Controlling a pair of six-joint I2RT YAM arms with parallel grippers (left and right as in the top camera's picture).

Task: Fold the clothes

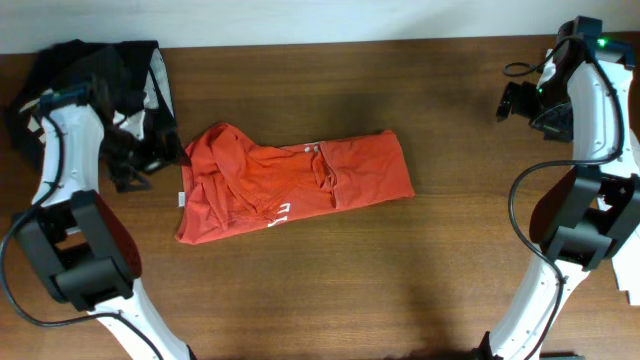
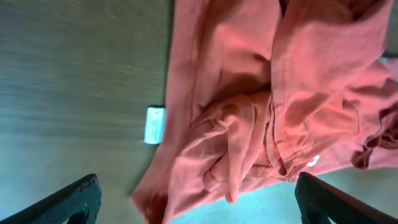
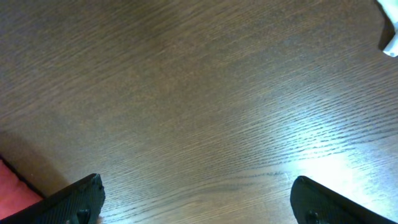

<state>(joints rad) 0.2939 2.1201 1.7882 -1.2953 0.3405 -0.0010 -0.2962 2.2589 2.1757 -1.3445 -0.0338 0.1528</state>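
A red-orange T-shirt (image 1: 295, 180) lies crumpled and partly doubled over on the wooden table, left of centre, with bits of white print showing. In the left wrist view its bunched folds (image 2: 267, 112) fill the middle and right of the frame, with a white tag (image 2: 154, 124) at its edge. My left gripper (image 2: 199, 199) is open and empty above the shirt's left edge; in the overhead view it (image 1: 135, 160) sits between the shirt and the black pile. My right gripper (image 1: 515, 100) is open and empty over bare wood at the far right, also seen in the right wrist view (image 3: 198, 196).
A black garment pile (image 1: 100, 80) with white patches lies at the back left corner, under my left arm. A sliver of red cloth (image 3: 12, 180) shows at the lower left of the right wrist view. Bare wooden table (image 1: 450, 250) stretches right of the shirt.
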